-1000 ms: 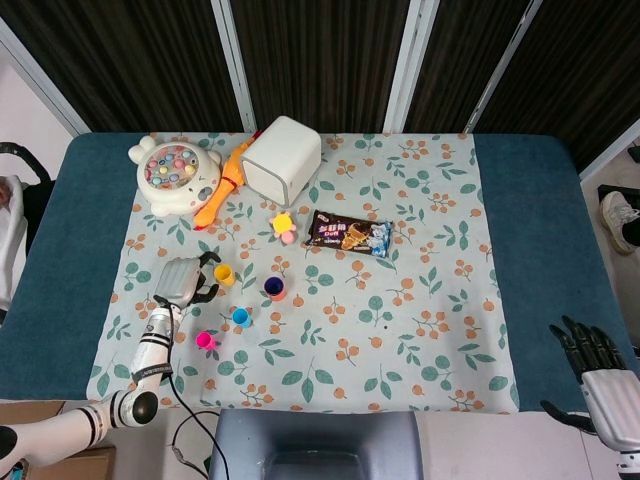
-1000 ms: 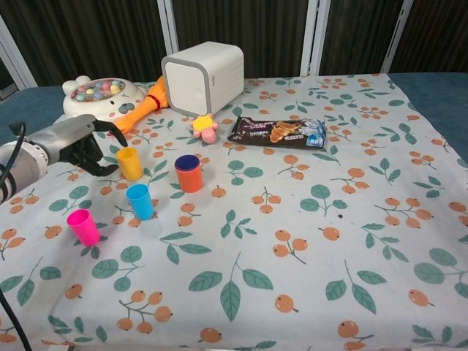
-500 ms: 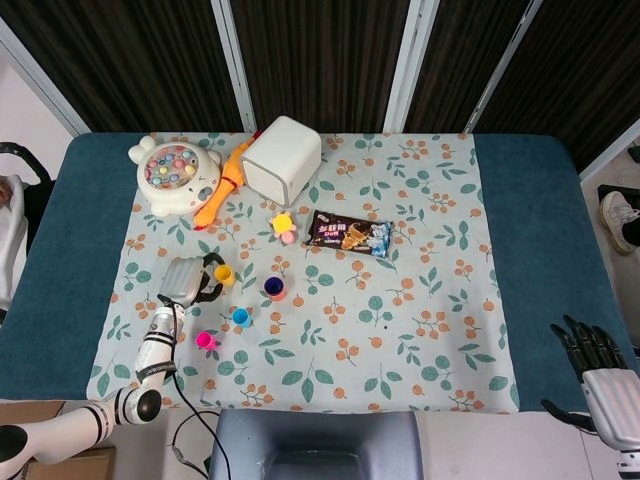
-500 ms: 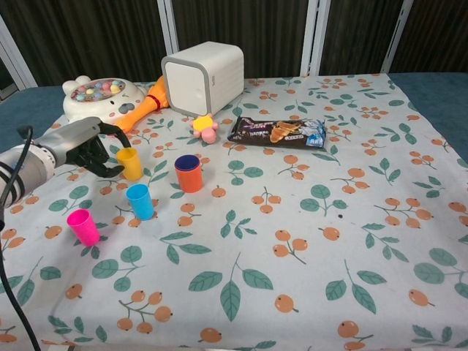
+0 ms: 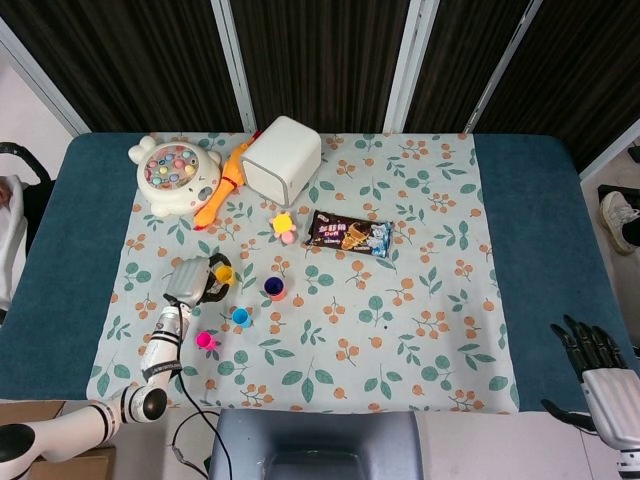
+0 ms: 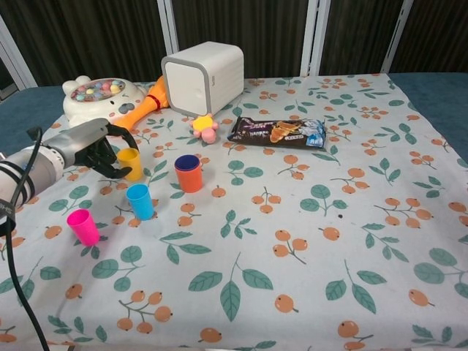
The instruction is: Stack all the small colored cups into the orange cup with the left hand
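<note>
Over the last second my left hand [image 6: 93,148] has slid in toward the yellow cup [image 6: 131,164]; a second ago there was a clear gap between fingers and cup, and now the dark fingers curl round its near wall, one above the rim and one low on the side. I judge the grasp is closing, but whether the fingers are actually pressing the cup I cannot tell. The cup stands upright on the tablecloth [image 6: 307,241], in the same spot as before, so nothing has been lifted and no stacking by this hand is done yet.

From the yellow cup, the orange cup [image 6: 189,174] stands near at about 3 o'clock in the chest view, with a dark blue liner showing inside it (possibly a cup already nested, though I can't be sure). The blue cup [image 6: 140,202] is at 6 o'clock of the yellow one, and the pink cup [image 6: 82,227] at roughly 7 o'clock, further off.

Count: four cups standing separately, one each of yellow, orange, blue and pink.

My right hand [image 5: 600,375] hangs off the table's near right corner in the head view, fingers spread, holding nothing.

Elsewhere: one white box [image 6: 203,77], one fishing toy [image 6: 93,96], one rubber chicken [image 6: 142,110], one snack packet [image 6: 278,131], one small yellow-and-pink toy [image 6: 205,126].
</note>
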Motion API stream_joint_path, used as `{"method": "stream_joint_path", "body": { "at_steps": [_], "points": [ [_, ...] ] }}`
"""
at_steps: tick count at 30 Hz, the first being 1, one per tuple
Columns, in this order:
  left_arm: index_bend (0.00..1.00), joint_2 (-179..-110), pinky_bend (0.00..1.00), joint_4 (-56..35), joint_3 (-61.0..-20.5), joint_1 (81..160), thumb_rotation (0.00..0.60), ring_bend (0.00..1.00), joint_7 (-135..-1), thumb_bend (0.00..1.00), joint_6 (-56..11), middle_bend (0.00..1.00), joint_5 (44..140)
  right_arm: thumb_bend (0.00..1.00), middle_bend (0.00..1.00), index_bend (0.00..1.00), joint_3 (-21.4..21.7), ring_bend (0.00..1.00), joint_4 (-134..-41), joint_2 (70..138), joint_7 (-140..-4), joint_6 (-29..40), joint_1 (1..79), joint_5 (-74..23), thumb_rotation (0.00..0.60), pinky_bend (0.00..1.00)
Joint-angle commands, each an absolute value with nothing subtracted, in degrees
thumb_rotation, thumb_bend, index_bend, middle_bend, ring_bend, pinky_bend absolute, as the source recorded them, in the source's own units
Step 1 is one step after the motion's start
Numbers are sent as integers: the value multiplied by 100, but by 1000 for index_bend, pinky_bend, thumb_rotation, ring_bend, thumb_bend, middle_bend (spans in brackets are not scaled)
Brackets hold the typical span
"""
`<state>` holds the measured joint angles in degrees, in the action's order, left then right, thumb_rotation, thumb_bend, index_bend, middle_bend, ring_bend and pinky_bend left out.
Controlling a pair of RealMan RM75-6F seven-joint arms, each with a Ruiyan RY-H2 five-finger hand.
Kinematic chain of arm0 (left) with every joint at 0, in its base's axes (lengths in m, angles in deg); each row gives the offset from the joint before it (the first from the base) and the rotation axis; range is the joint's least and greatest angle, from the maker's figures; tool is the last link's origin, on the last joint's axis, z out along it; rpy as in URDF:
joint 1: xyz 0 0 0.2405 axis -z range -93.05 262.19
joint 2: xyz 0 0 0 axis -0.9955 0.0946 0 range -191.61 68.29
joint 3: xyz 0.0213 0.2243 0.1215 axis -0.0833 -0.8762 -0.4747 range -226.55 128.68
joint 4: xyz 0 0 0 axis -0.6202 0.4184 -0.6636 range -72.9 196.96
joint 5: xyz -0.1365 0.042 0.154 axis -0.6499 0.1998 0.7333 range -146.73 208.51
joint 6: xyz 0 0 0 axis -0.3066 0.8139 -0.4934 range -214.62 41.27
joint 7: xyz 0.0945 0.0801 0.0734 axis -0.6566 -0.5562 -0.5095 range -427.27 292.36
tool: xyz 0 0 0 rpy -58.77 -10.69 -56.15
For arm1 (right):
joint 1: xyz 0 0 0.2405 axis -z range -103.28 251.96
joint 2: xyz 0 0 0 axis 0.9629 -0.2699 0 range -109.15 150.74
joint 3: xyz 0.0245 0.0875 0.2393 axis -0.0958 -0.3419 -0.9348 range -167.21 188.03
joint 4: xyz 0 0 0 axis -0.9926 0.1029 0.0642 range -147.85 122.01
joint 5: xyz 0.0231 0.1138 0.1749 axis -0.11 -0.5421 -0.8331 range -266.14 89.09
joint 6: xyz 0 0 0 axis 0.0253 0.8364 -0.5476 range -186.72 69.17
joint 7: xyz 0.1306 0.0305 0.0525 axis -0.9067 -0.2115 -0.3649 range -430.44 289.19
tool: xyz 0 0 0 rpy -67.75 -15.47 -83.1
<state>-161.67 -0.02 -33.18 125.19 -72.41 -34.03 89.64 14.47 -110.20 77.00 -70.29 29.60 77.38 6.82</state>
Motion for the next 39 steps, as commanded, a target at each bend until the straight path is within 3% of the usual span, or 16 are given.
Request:
{"method": "stream_joint_path", "body": {
  "at_steps": [1,9,18,24,39],
  "points": [
    [522,-16188,1000,24,-3312,12520,600,1000,-7257,359,-3374,1000,8973,213,0,0,1450,0,-11018,7697,-7026,2955,7737,684,600,0],
    [565,-16072,1000,-186,-3243,12501,600,1000,-7207,376,-3225,1000,9089,212,0,0,1457,0,-11026,7693,-7020,2949,7737,691,600,0],
    [566,-15472,1000,-1791,-2832,12433,600,1000,-7123,375,-2732,1000,9155,212,0,0,1475,0,-11049,7695,-7008,2899,7715,711,600,0],
    [564,-15514,1000,-2536,-2867,12550,600,1000,-7727,373,-2560,1000,8951,213,0,0,1485,0,-11045,7680,-7039,2905,7711,741,600,0],
    [559,-16204,1000,-2141,-3093,12790,600,1000,-8413,372,-2352,1000,8713,212,0,0,1504,0,-10982,7615,-7261,3052,7751,836,600,0]
  ]
}}
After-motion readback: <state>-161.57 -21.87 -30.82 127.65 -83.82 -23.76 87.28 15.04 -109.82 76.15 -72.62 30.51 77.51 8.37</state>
